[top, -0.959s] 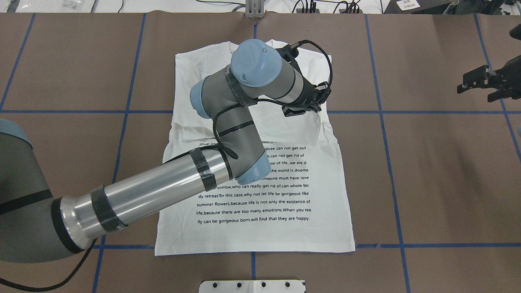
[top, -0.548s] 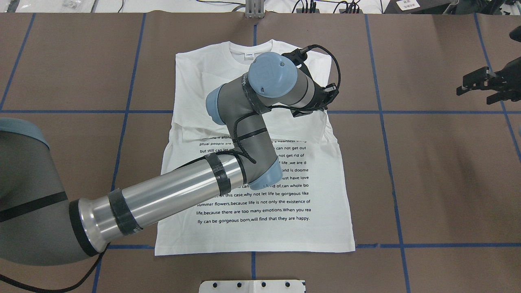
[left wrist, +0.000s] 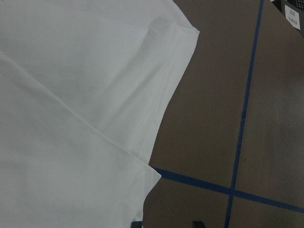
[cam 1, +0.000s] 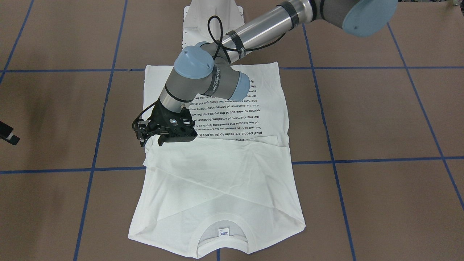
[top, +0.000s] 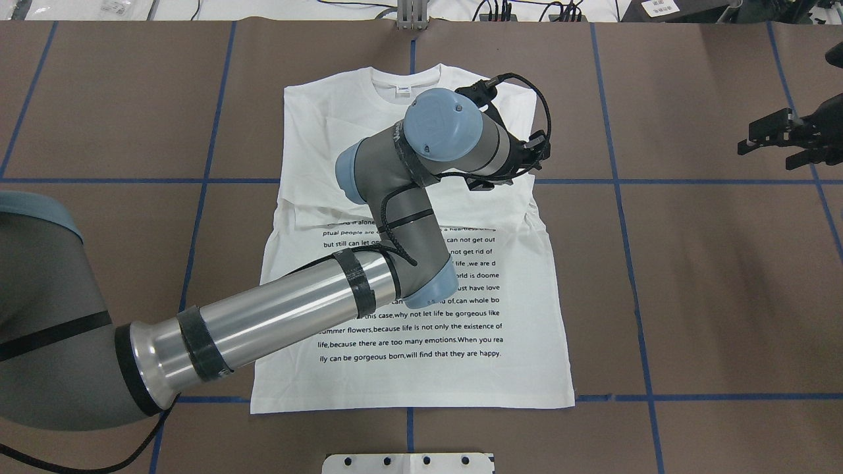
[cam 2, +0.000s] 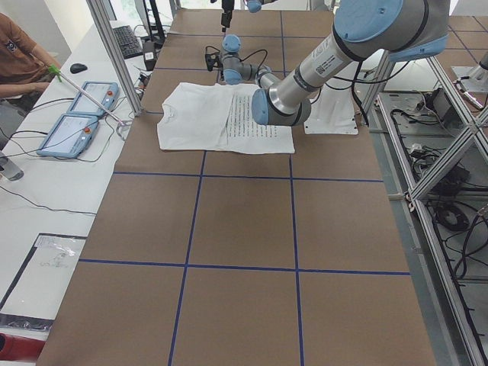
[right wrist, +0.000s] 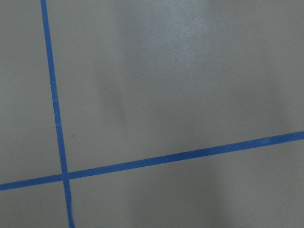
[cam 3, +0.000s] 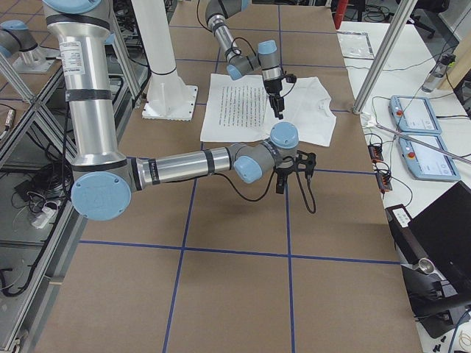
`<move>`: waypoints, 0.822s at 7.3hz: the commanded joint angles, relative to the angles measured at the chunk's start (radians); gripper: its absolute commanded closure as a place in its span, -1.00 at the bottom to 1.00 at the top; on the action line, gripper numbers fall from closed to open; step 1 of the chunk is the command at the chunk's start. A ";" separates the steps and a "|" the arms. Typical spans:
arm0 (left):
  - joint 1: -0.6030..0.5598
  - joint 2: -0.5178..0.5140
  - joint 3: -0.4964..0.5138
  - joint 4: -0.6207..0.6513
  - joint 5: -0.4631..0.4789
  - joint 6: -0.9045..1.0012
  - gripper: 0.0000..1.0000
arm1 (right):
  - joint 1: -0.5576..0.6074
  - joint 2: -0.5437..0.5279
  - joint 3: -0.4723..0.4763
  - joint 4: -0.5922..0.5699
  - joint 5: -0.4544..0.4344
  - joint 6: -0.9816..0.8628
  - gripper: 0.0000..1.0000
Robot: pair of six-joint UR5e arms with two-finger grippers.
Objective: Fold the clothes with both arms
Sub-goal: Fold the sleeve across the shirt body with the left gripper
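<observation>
While the left gripper [cam 1: 150, 139] is held with its jaws apart and empty just above the side edge of the white T-shirt [cam 1: 217, 174], the right gripper [top: 767, 139], seemingly parted too, is seen well apart over the brown table [top: 691, 263]. The garment is spread flat, print upward, sleeves folded inward.

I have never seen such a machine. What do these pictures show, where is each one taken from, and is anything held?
This robot has two arms, each ending in a two-finger pincer. Four fixed cameras look from above, the front and both table ends; two more sit on the wrists. A white T-shirt with black text lies on the brown table, sleeves folded in. The left pincer is open over its edge; the right pincer is open, off to the side. Nothing is held.
</observation>
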 commanded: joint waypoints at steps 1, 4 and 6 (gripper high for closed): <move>-0.005 0.059 -0.090 0.008 -0.028 -0.008 -0.26 | -0.005 -0.018 0.017 0.077 0.000 0.092 -1.00; -0.034 0.258 -0.369 0.153 -0.092 0.091 -0.24 | -0.121 -0.034 0.124 0.092 -0.037 0.347 -1.00; -0.065 0.378 -0.583 0.322 -0.092 0.265 -0.24 | -0.212 -0.058 0.216 0.091 -0.120 0.542 -0.99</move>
